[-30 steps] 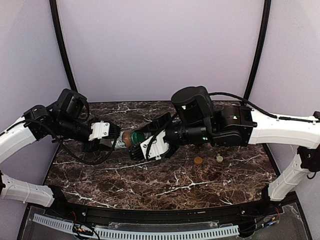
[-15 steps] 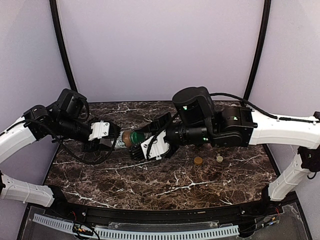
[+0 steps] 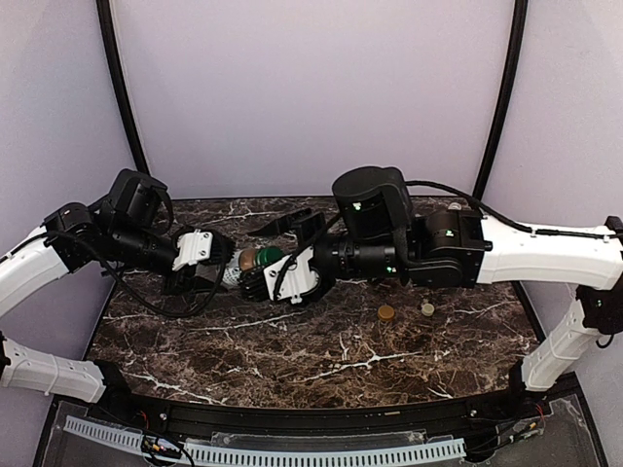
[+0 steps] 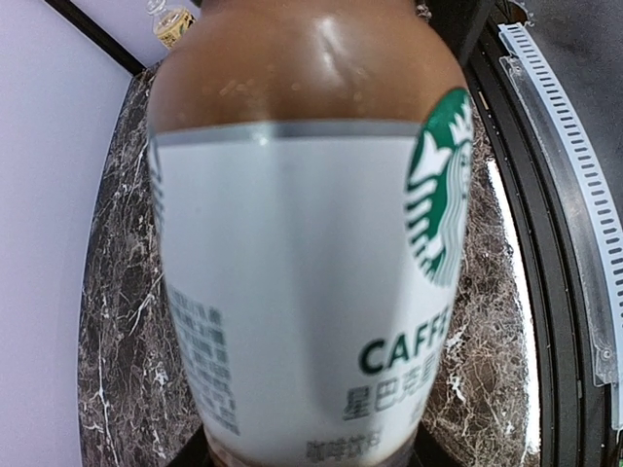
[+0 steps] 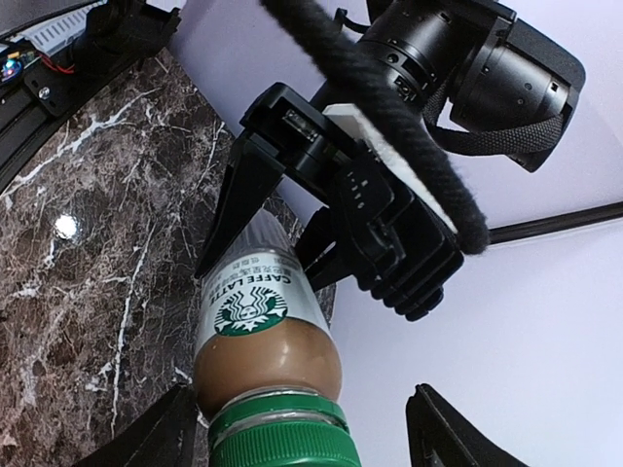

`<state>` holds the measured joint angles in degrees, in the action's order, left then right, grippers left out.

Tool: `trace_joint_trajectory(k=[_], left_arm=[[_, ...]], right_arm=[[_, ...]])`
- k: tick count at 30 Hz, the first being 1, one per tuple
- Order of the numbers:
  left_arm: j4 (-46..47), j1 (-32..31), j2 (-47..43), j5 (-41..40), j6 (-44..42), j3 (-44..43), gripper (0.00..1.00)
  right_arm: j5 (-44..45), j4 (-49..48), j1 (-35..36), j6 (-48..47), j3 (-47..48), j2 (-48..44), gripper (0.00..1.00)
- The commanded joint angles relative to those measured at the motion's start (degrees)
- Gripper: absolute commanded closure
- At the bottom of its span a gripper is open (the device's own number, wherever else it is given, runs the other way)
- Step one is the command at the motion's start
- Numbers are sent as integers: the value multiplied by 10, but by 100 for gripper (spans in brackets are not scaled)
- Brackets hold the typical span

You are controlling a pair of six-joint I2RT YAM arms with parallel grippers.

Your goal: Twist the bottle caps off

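Left pincer (image 3: 224, 272) is clamped on the body of the white-labelled coffee bottle (image 5: 261, 316). Right pincer (image 5: 302, 413) stands spread astride its green cap (image 5: 282, 440), apparently clear of it.

A lab test booth: plain lilac walls (image 3: 311, 97) around a marble-patterned table (image 3: 292, 360).

Glossy clear plastic of bottle (image 5: 261, 331), smooth white label (image 4: 292, 292); ribbed green plastic cap (image 5: 282, 440) lower middle; polished dark marble-look table top (image 3: 321, 341).
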<state>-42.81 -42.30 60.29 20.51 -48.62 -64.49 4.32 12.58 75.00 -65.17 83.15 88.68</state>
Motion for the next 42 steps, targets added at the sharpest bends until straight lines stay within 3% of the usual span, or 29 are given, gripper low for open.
trace_joint_trajectory(k=[1,3,4,8,12,15,21,32,37,42], left_arm=[[14,-1,-11,-1,10,0,71],[32,-1,-13,-18,12,8,71],[55,-1,-15,-40,14,11,71],[153,-1,-23,-128,12,38,71],[239,-2,-27,-203,-10,63,71],[289,-3,-27,-241,-27,79,71],[305,-6,-30,-262,-47,88,71],[311,-7,-33,-264,-51,91,71],[309,-7,-34,-260,-50,93,71],[309,-7,-34,-259,-52,92,71]], right_arm=[[-14,-39,3,66,8,-23,22],[-38,-40,2,125,17,-33,3],[-47,-40,0,164,26,-36,2],[-63,-39,-41,410,77,-34,1],[-100,-39,-117,741,89,-32,1],[-115,-39,-148,867,70,-28,1],[-137,-28,-156,932,70,-9,6],[-165,-14,-158,953,88,35,17],[-185,-24,-161,954,91,44,26],[-195,-27,-161,957,90,47,46]])
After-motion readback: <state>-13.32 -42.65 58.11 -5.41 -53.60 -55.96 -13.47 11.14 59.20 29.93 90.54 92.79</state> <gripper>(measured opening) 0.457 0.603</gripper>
